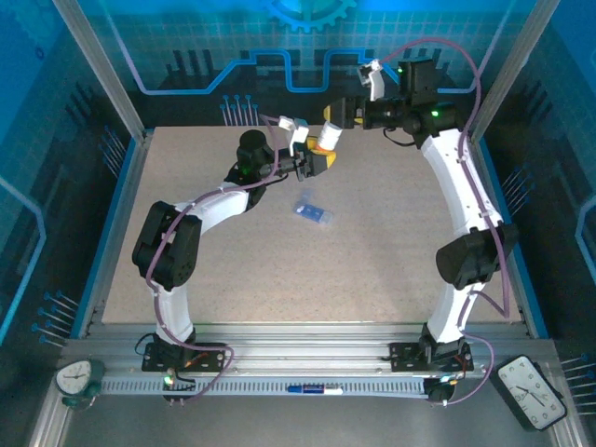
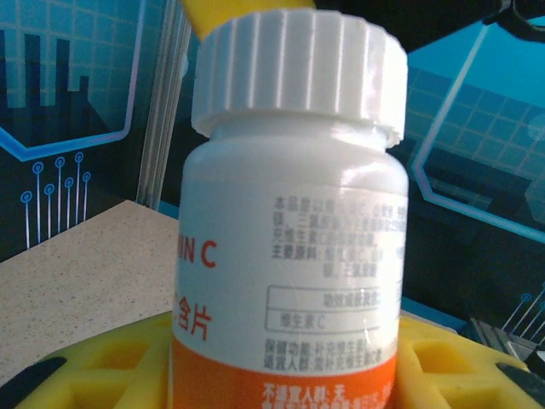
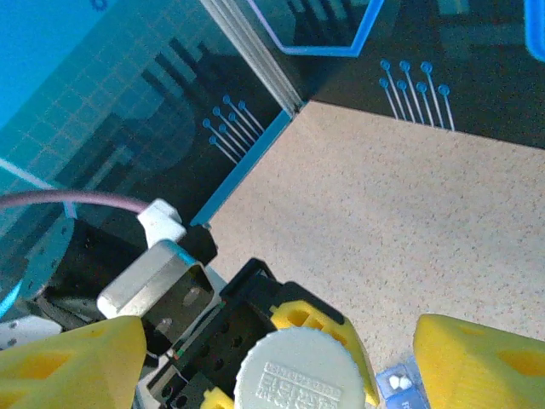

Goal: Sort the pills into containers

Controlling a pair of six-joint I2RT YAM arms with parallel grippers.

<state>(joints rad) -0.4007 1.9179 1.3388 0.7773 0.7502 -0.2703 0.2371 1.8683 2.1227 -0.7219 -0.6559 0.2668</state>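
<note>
Big speckled table [image 1: 391,242] first. The left claw [image 1: 318,162] is up at the far middle, pinching the orange-and-white bottle [image 1: 328,140] low on its body, cap end up. The right claw [image 1: 341,114] hangs right over the white cap [image 3: 298,371], with its yellow fingers [image 3: 485,358] spread wide on either side and not touching it. The little blue pill box [image 1: 313,212] lies flat around mid-table, nearer the arm bases than the bottle, with nothing holding it. A couple of white pills [image 3: 400,384] sit in one compartment.

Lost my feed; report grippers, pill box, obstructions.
Left gripper shut on white-and-orange plastic bottle. Right gripper open, fingers flanking its white ribbed cap. Translucent blue rectangular pill box on table, clear of both arms.
</note>
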